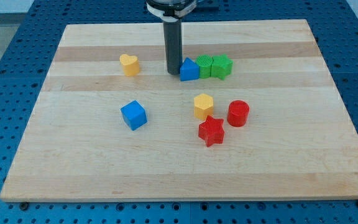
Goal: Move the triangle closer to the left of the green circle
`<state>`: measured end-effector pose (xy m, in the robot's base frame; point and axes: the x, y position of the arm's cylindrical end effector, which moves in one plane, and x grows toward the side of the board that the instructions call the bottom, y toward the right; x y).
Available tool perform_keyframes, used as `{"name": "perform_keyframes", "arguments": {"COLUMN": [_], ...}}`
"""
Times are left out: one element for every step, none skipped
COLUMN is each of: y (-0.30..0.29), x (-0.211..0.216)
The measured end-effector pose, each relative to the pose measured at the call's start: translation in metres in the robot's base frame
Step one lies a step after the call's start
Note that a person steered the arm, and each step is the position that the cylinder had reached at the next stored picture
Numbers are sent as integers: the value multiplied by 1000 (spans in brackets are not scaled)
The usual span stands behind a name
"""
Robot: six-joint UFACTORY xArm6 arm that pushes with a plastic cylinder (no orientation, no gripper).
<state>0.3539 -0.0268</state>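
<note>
Pushing from the view's left, the rod's tip [174,73] sits right against the left side of the blue triangle [189,70], near the top middle of the wooden board [73,162]. The rod has no jaws, so nothing is grasped; it only presses sideways on the block. The blue triangle now stands touching, or all but touching, the left face of the green circle [204,65], which in turn sits against the green star [222,66] on its right. By this layout the closing push looks essentially finished: the triangle is on the correct side and no clear gap shows between it and the circle. The next move calls for restraint, since any further push to the right would likely shove the green pair along. Easing the tip away to the view's left seems the safer choice. The yellow heart [128,64], blue cube [133,115], yellow hexagon [203,106], red cylinder [238,113] and red star [211,131] lie well apart from this row.
</note>
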Motion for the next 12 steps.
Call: {"name": "perform_keyframes", "arguments": {"y": [0,0,0,-6,-33,-58,-62,-47,-32,-17,-6,-4], "x": [0,0,-2,-5,-5,-3,13,36,43,43,43,43]}}
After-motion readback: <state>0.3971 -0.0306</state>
